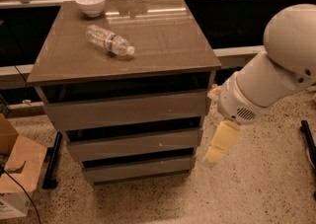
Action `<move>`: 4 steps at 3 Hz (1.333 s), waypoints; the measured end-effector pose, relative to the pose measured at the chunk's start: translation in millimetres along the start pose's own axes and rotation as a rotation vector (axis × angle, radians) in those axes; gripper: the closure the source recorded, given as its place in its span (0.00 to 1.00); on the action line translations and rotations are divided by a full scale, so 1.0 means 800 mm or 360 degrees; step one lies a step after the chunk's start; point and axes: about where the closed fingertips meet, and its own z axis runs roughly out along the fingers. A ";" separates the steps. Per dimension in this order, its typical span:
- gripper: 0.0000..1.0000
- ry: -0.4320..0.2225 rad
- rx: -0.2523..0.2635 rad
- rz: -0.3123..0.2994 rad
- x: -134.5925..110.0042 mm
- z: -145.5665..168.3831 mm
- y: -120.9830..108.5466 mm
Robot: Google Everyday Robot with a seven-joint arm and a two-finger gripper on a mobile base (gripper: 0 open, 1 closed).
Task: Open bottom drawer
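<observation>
The bottom drawer (138, 168) is the lowest of three flat taupe fronts on the grey-brown cabinet (148, 65). A dark gap shows above its front panel. My gripper (217, 148) hangs down, cream-coloured, from the white arm (276, 70). It is just right of the cabinet's front right corner, level with the middle drawer (133, 144) and the top of the bottom drawer. It holds nothing that I can see and seems apart from the drawer fronts.
A white bowl (91, 4) and a lying plastic water bottle (109, 40) are on the cabinet top. A cardboard box (17, 168) and a black bar (52, 161) are on the floor at left. A dark object (308, 136) lies at the right edge.
</observation>
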 end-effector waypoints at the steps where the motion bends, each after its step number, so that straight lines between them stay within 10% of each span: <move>1: 0.00 -0.0031 -0.0053 -0.0042 -0.013 0.044 0.000; 4: 0.00 -0.0266 -0.0146 -0.0075 -0.019 0.224 -0.020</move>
